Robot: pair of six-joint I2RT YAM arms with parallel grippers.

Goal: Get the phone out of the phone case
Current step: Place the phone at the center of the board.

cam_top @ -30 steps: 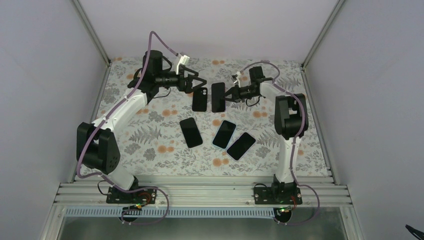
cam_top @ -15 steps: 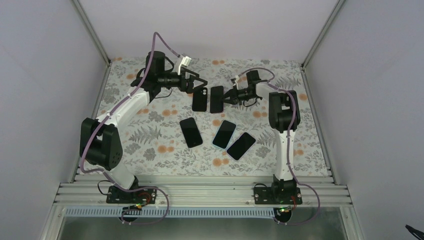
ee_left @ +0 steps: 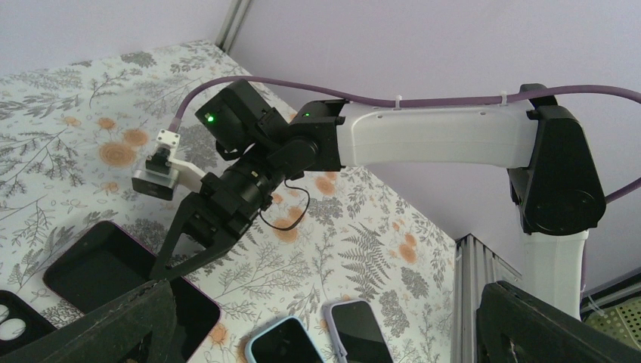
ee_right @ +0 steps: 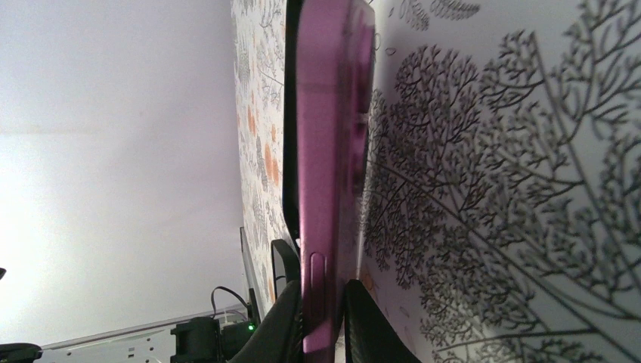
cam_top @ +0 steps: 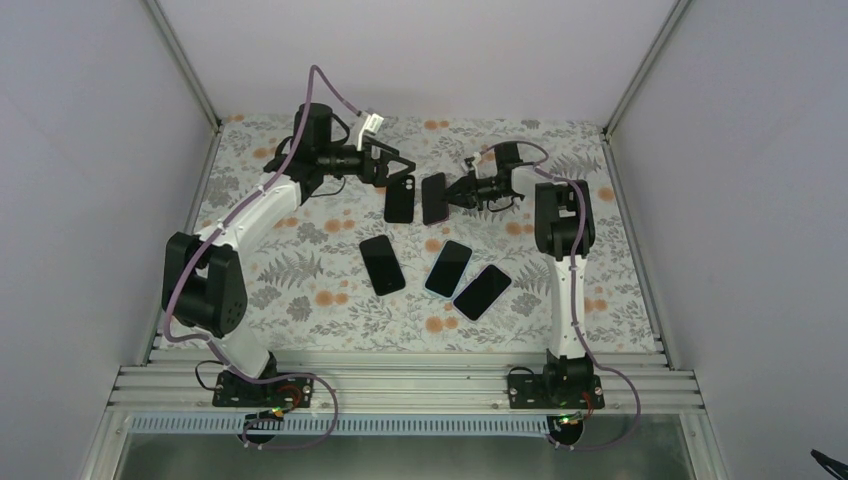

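Pinching the phone point(ee_right: 329, 151) by its purple edge, the right gripper point(ee_right: 321, 321) has its fingers point(ee_right: 281, 321) nearly together, one against each face, with the floral table point(ee_right: 491, 189) just beside. The case point(cam_top: 399, 200) lies just to the phone's left, apart from it, below the left gripper point(cam_top: 397, 170), whose jaws stand wide and hold nothing. Three other phones point(cam_top: 448, 268) lie nearer the bases. Since a second ago the right arm point(cam_top: 562, 215) has swung its elbow inward and the phone sits more askew.
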